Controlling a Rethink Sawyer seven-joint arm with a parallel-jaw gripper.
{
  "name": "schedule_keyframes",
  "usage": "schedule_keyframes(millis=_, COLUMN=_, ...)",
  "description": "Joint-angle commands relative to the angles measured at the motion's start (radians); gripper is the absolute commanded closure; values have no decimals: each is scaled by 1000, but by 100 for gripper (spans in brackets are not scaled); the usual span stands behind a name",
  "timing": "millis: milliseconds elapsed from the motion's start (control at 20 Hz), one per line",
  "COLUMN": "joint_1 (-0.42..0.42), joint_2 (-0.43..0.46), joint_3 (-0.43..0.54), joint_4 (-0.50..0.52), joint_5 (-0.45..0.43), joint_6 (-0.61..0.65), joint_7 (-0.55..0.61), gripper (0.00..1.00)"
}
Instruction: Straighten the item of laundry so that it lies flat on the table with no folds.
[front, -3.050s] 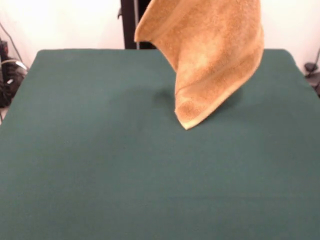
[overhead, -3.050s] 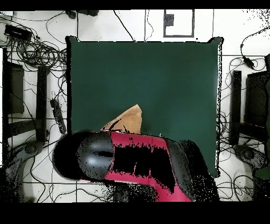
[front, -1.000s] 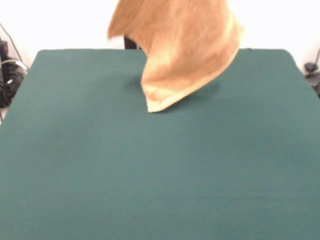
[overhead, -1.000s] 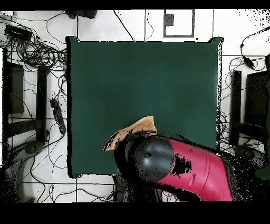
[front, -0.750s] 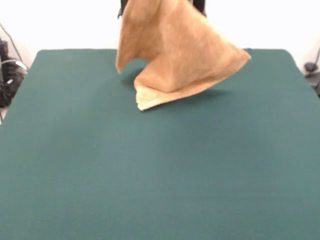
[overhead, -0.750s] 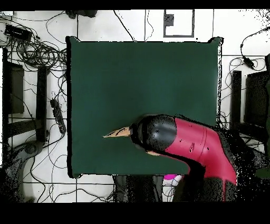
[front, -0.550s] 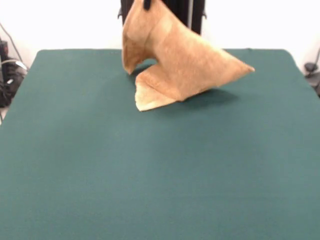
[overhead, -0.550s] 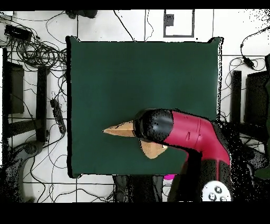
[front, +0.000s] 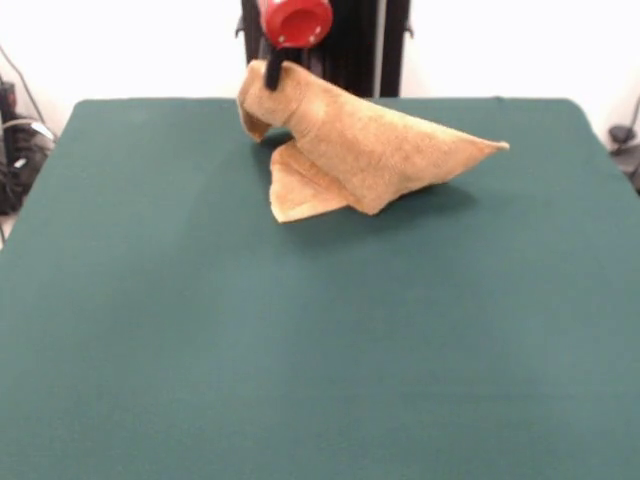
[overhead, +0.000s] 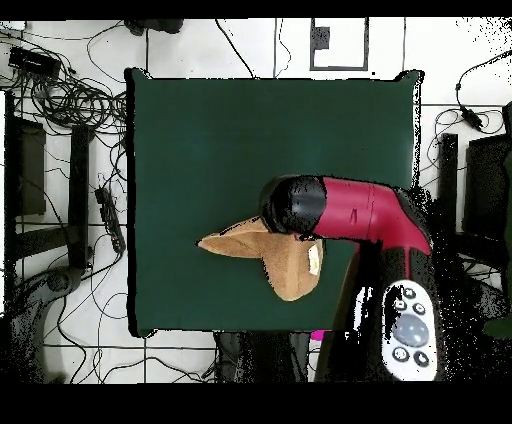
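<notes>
We see a small orange-tan towel (front: 370, 150) half-draped on a dark green worktop (front: 300, 350). One corner of the towel is held up, pinched by the claw (front: 272, 75) of a red and black arm (overhead: 350, 210). From that raised corner the cloth slopes down like a tent. A pointed flap stretches out to one side of the held corner and seems to hover just above the worktop, while a lower flap lies flat on the felt, tucked beneath the slope. In the overhead view the towel (overhead: 270, 255) sits towards the robot's edge of the worktop, partly under the arm.

A moment ago the towel hung much higher, with only its lowest tip near the worktop. The arm has since come down, and more of the cloth now rests on the surface.

We judge that the laying-down step is underway but not finished. The towel is folded over itself, so letting go here would probably leave a crease. Dragging the held corner away from the resting flap looks like the way to spread it flat.
</notes>
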Motion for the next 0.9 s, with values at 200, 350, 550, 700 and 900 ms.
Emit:
schedule_keyframes(millis=200, joint_1=-87, joint_2=151, joint_3=265, joint_4=-355, joint_5=-139, joint_6=-45, joint_7=-472, gripper=100)
schedule_keyframes(millis=350, joint_1=-134, joint_2=209, joint_3=357, joint_4=-435, joint_5=-130, joint_6=-3, joint_7=-566, gripper=100)
schedule_keyframes(millis=550, joint_1=-132, joint_2=243, joint_3=397, joint_4=-520, joint_5=-139, joint_6=78, joint_7=-587, gripper=100)
schedule_keyframes(millis=700, joint_1=-129, joint_2=274, joint_3=421, joint_4=-573, joint_5=-152, joint_6=54, joint_7=-617, gripper=100)
schedule_keyframes(millis=900, joint_1=-122, joint_2=288, joint_3=437, joint_4=-605, joint_5=-167, joint_6=-11, joint_7=-657, gripper=100)
